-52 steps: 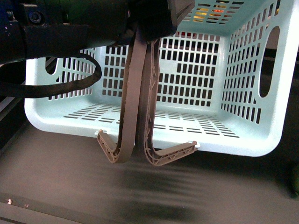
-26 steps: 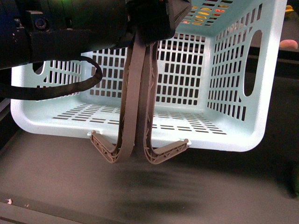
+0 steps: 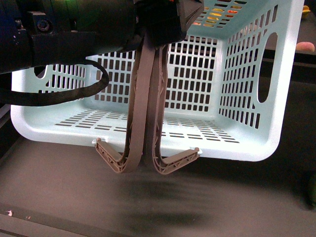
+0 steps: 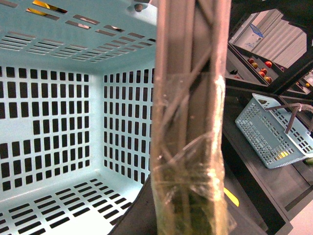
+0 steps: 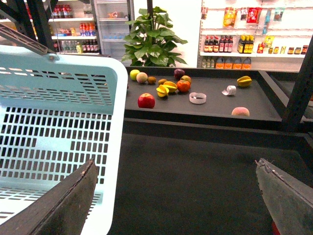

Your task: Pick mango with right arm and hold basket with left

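Hanging from left jaws seemingly clamped on its handles [image 3: 143, 98], basket [image 3: 237, 149], right jaws spread wide, empty

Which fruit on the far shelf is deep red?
The apple, glossy red, at the front of the cluster, nearest the camera. The round fruit behind it is orange-red; the others are yellow, brown, purple or peach.

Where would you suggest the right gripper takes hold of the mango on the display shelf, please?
Grip the mango across its short middle, coming down from above. It lies flat between a starfruit and a round orange-red fruit, so side approaches look blocked; the open right gripper should probably close front to back.
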